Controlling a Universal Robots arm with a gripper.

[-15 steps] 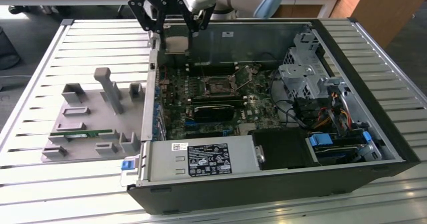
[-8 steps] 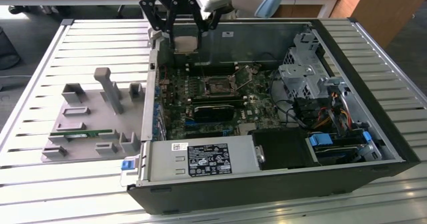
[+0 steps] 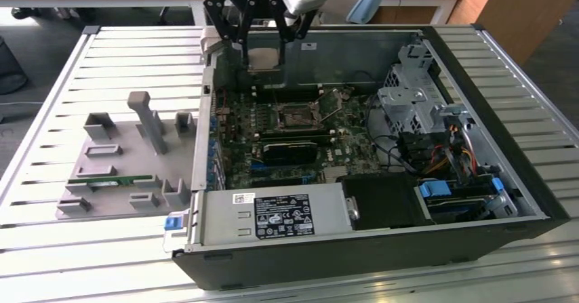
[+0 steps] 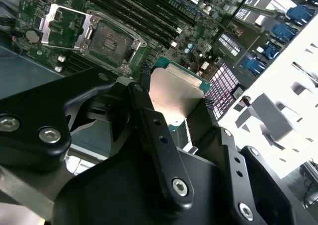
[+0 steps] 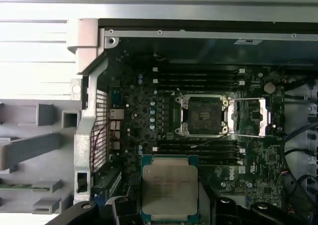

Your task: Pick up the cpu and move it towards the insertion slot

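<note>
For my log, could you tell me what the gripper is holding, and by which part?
The gripper holds the cpu, its fingers pinching two opposite edges, above the open case.

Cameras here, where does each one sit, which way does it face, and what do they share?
Exterior view: off the arm, above the table, looking down into the open computer case; the tool hangs over its far side, holding the cpu.
First wrist view: on the arm, facing straight down at the motherboard and insertion slot; the cpu sits at the frame edge.
Second wrist view: on the arm, looking obliquely along the black fingers to the cpu.
Shared: the cpu and the slot.
</note>
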